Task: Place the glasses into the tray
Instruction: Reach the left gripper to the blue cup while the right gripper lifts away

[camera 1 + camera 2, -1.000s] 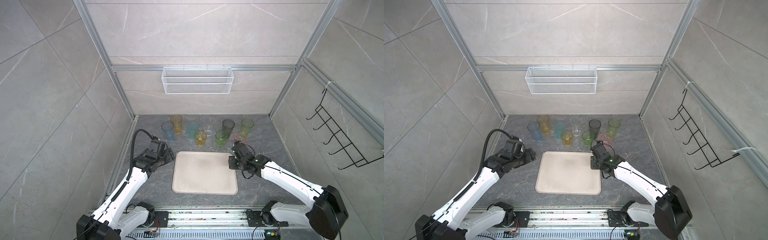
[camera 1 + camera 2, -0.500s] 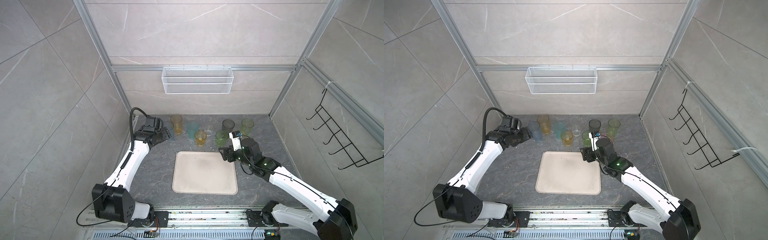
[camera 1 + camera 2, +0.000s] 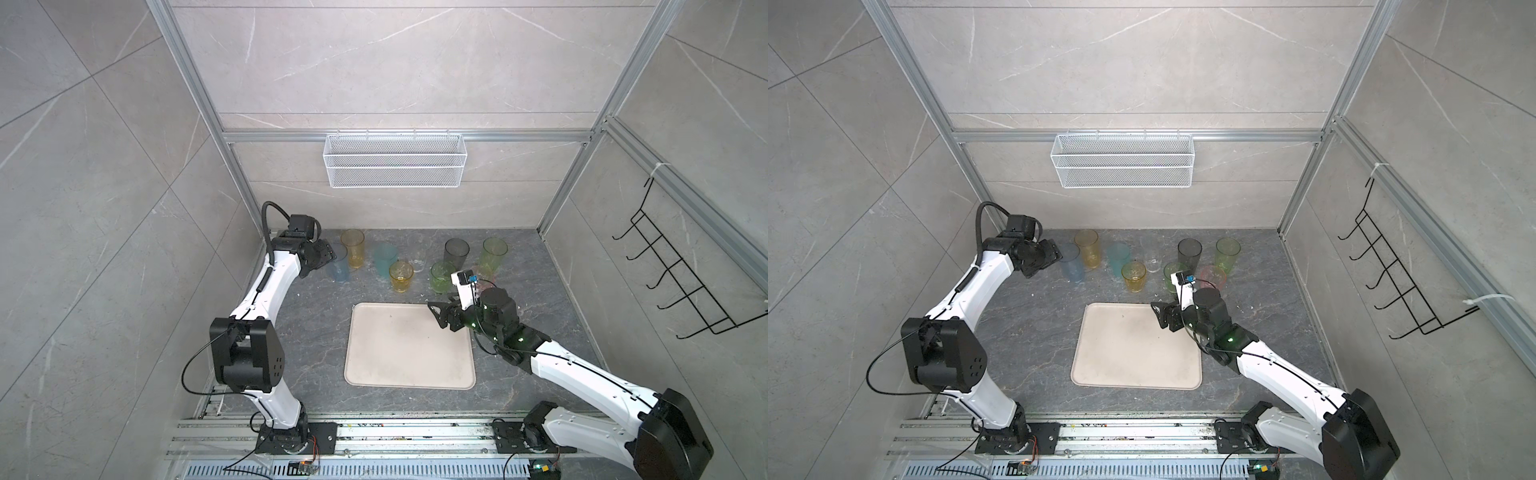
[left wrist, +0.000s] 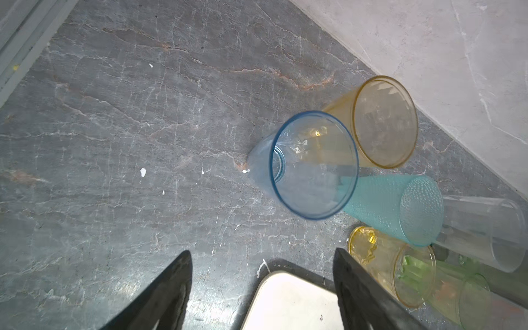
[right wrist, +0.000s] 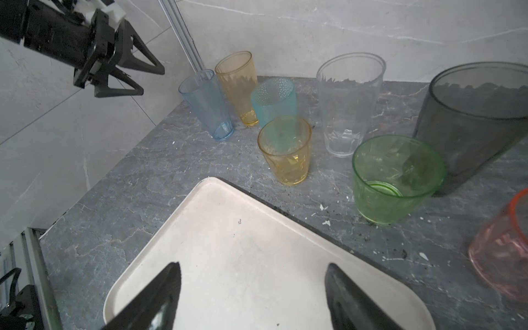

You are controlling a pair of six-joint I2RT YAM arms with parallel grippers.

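Note:
The glasses stand in a loose row behind the cream tray (image 3: 409, 349). From the left they are tall blue (image 3: 340, 268), tall amber (image 3: 353, 248), teal (image 3: 384, 258), short amber (image 3: 401, 276), clear (image 3: 419, 259), short green (image 3: 441, 277), grey (image 3: 456, 252) and tall green (image 3: 493, 253). A pink one (image 3: 1212, 277) stands behind my right wrist. My left gripper (image 3: 328, 253) hangs open just left of the blue glass (image 4: 314, 177), not touching it. My right gripper (image 3: 435, 316) is open and empty over the tray's far right corner (image 5: 243, 243).
A white wire-mesh basket (image 3: 394, 166) hangs on the back wall above the glasses. A black hook rack (image 3: 681, 282) is fixed to the right wall. The glasses stand close together, and the left wall is near the blue glass.
My left arm swung from beside the tray's left edge to the back-left corner by the blue glass. My right gripper opened wider and turned over the tray's far right corner.

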